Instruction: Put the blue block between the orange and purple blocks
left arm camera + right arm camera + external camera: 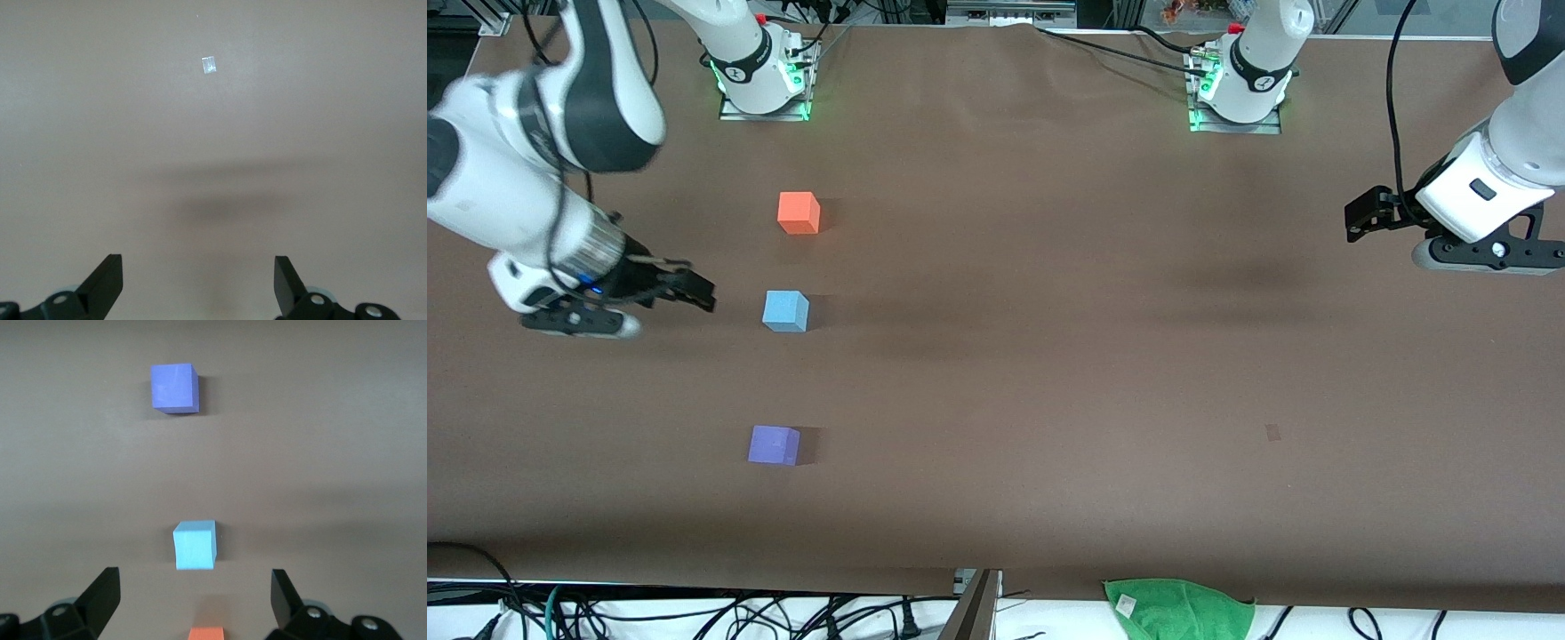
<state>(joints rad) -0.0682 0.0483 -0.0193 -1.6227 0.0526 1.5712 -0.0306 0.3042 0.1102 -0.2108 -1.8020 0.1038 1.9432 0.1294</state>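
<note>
Three cubes lie in a line on the brown table (pixel 1049 356). The orange block (pixel 799 212) lies farthest from the front camera, the purple block (pixel 774 444) nearest, and the blue block (pixel 785 311) rests between them, apart from both. My right gripper (pixel 692 292) hangs open and empty beside the blue block, toward the right arm's end. The right wrist view shows the blue block (pixel 195 545), purple block (pixel 174 387) and the orange block's edge (pixel 205 633), with that gripper (pixel 195 583) touching none of them. My left gripper (pixel 1360 215) (pixel 198 267) waits open over bare table at the left arm's end.
A green cloth (pixel 1178 606) lies at the table's edge nearest the front camera. A small tape patch (pixel 1272 432) (pixel 209 65) sticks to the table toward the left arm's end. The two arm bases (pixel 763 76) (pixel 1240 89) stand along the edge farthest from that camera.
</note>
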